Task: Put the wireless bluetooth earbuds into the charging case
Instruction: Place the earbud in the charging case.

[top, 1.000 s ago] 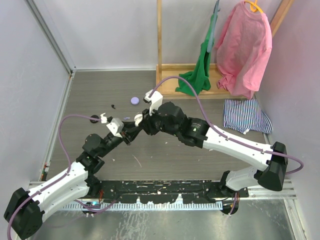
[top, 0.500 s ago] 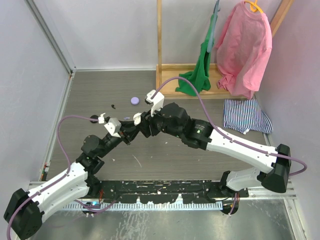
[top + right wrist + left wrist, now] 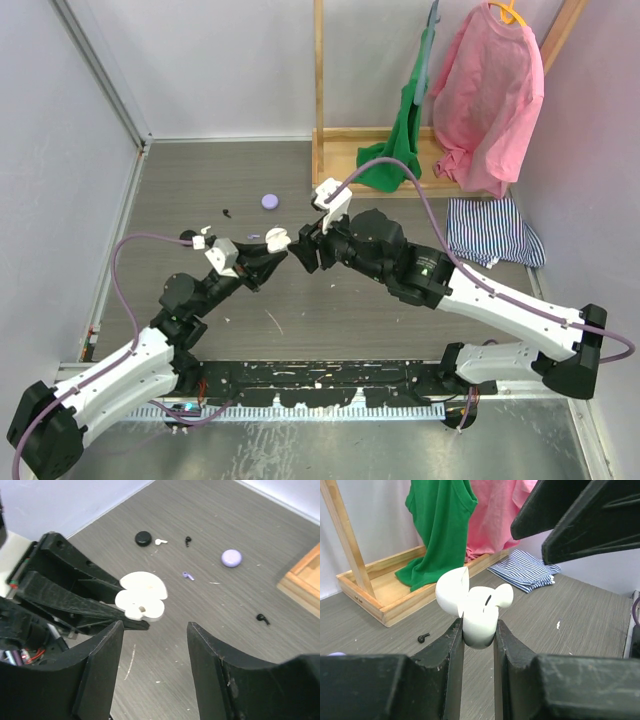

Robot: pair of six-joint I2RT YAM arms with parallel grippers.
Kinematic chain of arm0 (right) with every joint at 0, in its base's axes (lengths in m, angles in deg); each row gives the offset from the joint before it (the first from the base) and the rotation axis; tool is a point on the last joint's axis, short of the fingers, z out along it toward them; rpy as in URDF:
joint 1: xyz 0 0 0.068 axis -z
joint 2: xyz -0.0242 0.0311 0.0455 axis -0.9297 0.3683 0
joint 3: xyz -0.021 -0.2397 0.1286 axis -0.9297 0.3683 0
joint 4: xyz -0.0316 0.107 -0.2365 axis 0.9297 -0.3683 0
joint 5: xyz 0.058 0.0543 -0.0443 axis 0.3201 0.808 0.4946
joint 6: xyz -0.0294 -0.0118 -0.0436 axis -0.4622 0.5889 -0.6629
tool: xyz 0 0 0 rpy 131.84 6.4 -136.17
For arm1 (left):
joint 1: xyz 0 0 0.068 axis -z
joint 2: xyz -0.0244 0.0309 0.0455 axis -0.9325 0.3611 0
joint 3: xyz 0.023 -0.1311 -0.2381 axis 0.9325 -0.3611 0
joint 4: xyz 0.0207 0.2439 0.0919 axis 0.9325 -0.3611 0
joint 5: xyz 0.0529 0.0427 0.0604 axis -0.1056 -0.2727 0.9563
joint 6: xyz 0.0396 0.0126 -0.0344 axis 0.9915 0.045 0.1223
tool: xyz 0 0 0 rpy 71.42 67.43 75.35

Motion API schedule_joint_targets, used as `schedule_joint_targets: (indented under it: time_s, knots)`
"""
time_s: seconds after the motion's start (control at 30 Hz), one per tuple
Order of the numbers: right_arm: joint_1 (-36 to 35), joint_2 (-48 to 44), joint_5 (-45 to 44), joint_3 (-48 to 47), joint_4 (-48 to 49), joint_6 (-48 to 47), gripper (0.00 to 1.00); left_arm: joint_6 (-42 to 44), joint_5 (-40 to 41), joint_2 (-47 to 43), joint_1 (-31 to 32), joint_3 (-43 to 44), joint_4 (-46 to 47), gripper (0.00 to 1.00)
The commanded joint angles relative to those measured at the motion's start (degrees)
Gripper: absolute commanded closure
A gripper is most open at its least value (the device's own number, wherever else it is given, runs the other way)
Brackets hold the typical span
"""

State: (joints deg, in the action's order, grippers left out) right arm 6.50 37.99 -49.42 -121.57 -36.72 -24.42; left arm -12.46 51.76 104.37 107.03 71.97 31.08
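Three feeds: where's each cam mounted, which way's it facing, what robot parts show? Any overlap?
Top external: above and behind the bases, looking down on the table; both arms show, left gripper and right gripper nearly touching.
Left wrist: on that wrist, looking along its own fingers toward the wooden rack; right gripper's fingers intrude top right.
Right wrist: on that wrist, looking down past its own open fingers at earbuds and the lilac case.
Shared: all three show the white case in the left gripper.

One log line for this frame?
left gripper: shut on white case, case open | right gripper: open, empty, near white case | loose earbuds: on table
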Motion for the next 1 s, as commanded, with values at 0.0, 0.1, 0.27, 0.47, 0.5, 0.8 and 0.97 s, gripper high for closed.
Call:
schedule_joint_targets:
  time_s: [0.0,0.1,0.27,0.47,0.5,0.8,0.97]
  knots:
    - [0.32,-2.04,-6.24,1.16,3.35,-3.69,0.40,-0.86,-1.95,-1.25,0.17,0.16,4.74,1.00]
    - [0.78,-1.71,-6.07,1.95,3.90,-4.29,0.40,-1.39,-3.34,-1.44,0.16,0.22,4.88,1.00]
    - [0.87,-1.72,-4.72,3.30,5.33,-4.87,0.40,-1.82,-5.00,-1.70,0.21,0.31,5.04,1.00]
    - [0.89,-1.83,-1.38,4.14,6.86,-5.09,0.40,-2.05,-6.29,-1.15,0.17,0.96,5.27,1.00]
    - [0.87,-1.83,-1.09,4.19,7.03,-5.14,0.40,-2.13,-6.55,-1.10,0.19,1.01,5.31,1.00]
    - [0.84,-1.77,1.08,4.43,7.05,-5.33,0.40,-2.29,-6.53,-0.92,0.21,1.45,5.48,1.00]
    - [0.83,-2.14,3.23,4.46,6.83,-5.22,0.40,-2.30,-6.36,-0.60,0.17,1.54,5.53,1.00]
